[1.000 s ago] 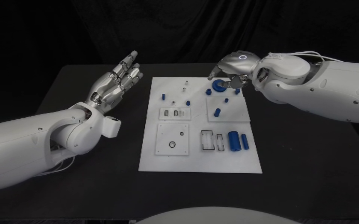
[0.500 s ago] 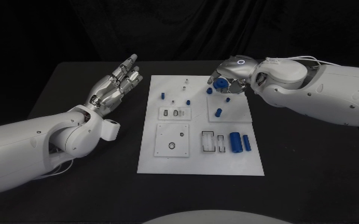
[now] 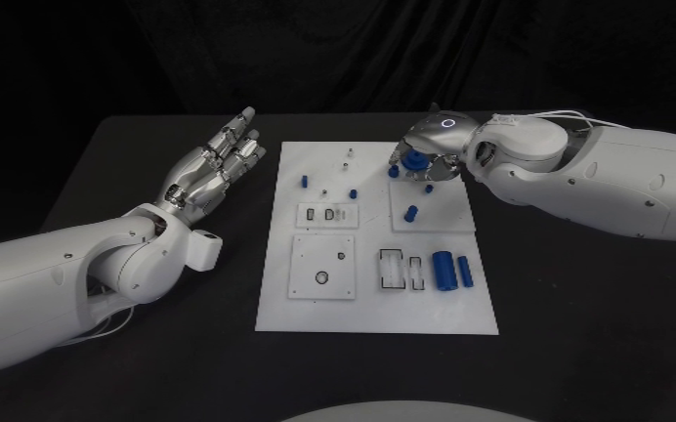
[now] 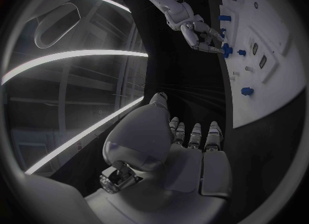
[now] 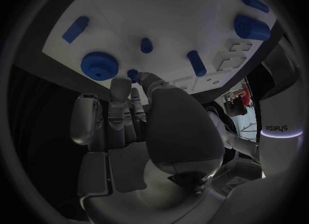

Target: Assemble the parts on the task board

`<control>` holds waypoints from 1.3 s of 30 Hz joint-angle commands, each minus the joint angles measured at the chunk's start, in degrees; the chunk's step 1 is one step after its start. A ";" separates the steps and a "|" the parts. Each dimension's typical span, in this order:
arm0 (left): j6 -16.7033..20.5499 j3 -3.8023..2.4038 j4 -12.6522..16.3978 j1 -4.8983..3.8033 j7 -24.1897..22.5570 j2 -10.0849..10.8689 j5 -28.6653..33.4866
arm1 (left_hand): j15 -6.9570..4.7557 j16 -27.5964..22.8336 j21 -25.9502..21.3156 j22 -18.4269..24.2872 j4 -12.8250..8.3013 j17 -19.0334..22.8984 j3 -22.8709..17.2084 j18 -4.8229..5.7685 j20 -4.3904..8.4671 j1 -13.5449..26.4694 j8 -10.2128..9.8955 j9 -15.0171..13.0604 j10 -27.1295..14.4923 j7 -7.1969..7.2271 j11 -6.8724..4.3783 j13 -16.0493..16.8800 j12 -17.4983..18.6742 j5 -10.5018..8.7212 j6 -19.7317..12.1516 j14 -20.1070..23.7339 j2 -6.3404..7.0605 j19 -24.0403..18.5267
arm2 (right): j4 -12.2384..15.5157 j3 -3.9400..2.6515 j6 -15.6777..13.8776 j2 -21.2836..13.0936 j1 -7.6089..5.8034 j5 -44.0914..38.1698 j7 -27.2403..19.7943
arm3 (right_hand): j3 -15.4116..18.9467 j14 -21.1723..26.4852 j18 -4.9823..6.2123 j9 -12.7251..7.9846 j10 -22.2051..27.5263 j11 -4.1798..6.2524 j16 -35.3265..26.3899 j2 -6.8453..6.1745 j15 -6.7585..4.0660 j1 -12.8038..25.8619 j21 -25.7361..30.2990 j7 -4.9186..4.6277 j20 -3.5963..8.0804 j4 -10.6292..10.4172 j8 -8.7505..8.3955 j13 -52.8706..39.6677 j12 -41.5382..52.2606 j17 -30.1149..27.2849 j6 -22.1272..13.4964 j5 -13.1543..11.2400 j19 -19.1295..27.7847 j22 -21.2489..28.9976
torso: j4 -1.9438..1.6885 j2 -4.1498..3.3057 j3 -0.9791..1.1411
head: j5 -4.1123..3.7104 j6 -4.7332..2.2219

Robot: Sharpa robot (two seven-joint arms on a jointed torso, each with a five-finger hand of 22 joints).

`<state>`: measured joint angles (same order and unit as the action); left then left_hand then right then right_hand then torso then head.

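At the task board's [image 3: 369,316] far edge (left side bare), right hand [image 3: 427,160] reaches for blue part [image 5: 133,74].

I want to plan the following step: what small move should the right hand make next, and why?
Probably close the fingers on the small blue peg: the right hand is at the task board's far edge with fingertips touching it, beside the blue gear. The left hand is open, off the board.

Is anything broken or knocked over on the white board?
Nothing looks broken or spilled. The task board lies flat, and the small blue parts sit in tidy spots on it. The right robot hand is by the blue gear at the far edge, and the left robot hand is open beside the board.
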<state>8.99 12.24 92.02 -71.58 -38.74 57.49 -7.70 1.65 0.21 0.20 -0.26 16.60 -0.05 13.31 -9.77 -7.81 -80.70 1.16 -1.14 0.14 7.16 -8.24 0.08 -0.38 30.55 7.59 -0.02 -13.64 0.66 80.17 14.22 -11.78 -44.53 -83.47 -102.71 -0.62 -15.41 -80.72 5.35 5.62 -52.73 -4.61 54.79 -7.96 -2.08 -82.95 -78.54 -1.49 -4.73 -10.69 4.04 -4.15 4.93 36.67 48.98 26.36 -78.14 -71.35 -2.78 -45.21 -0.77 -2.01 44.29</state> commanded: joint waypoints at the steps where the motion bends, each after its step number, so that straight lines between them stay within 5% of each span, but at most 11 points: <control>1: -1.03 -0.05 -0.04 -0.09 -6.57 -0.17 -0.53 | 0.29 -0.21 0.13 0.03 -0.05 0.05 -0.40 -0.37 -0.24 -0.54 0.17 -0.09 -0.14 -0.50 0.54 -0.08 0.38 0.46 0.15 0.02 0.02 -0.29 | -0.52 -0.05 -0.17 0.36 0.20 -0.57 1.09 | -0.31 -0.03 -1.10 -0.05 -0.23 -0.34 0.19 0.13 0.43 -0.50 -0.15 0.08 0.08 0.01 0.03 0.05 -0.23 0.17 0.41 -0.12 -0.40 -0.03 | 0.08 -0.09 -0.04 | 0.14 0.05; 27: -1.75 -0.04 -1.16 -0.08 -5.72 -0.77 -0.53 | 0.54 -0.21 0.09 0.05 -0.54 0.05 -1.22 -0.32 -0.43 -2.50 0.25 -0.17 -0.14 -1.46 1.22 -0.08 0.38 2.74 0.64 0.02 0.10 -0.34 | -2.65 -0.05 -3.21 2.24 0.36 -0.57 -0.38 | -1.94 0.42 -1.12 -0.43 -0.04 -0.45 1.39 0.83 0.65 -0.41 -0.32 1.77 -0.19 0.42 -0.29 0.14 -1.08 1.34 -0.24 -0.20 -0.28 -0.71 | 0.10 -0.42 -0.11 | 0.47 0.01; 39: -1.96 -0.04 -1.41 -0.07 -5.62 -0.93 -0.53 | 0.59 -0.21 0.09 0.05 -0.69 0.05 -1.42 -0.32 -0.50 -2.94 0.26 -0.18 -0.14 -1.69 1.40 -0.08 0.38 3.46 0.71 0.02 0.19 -0.34 | -4.62 -0.06 -2.59 3.72 0.98 -0.57 -1.37 | -3.13 -0.23 -1.39 0.25 -4.74 0.18 3.69 0.13 0.22 0.99 -1.12 0.65 0.15 -0.21 0.76 -0.27 -0.24 4.01 2.78 -0.16 -1.09 -2.44 | 0.15 -0.48 -0.11 | 0.59 0.01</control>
<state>7.97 12.23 90.60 -71.58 -38.76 56.65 -7.76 1.85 0.21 0.21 -0.25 15.96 -0.09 12.21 -9.76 -8.01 -82.96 1.16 -1.27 -0.11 6.02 -7.25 0.05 -0.38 33.71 8.30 0.19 -13.49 0.45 75.74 14.20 -13.84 -40.90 -82.69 -102.79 -1.67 -18.28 -80.68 4.42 5.82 -57.19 -4.48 58.21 -7.76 -1.73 -82.52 -79.37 -0.89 -4.51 -11.00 4.60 -4.37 4.49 40.51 51.38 26.36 -78.74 -73.68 -2.64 -45.66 -0.87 -1.49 44.26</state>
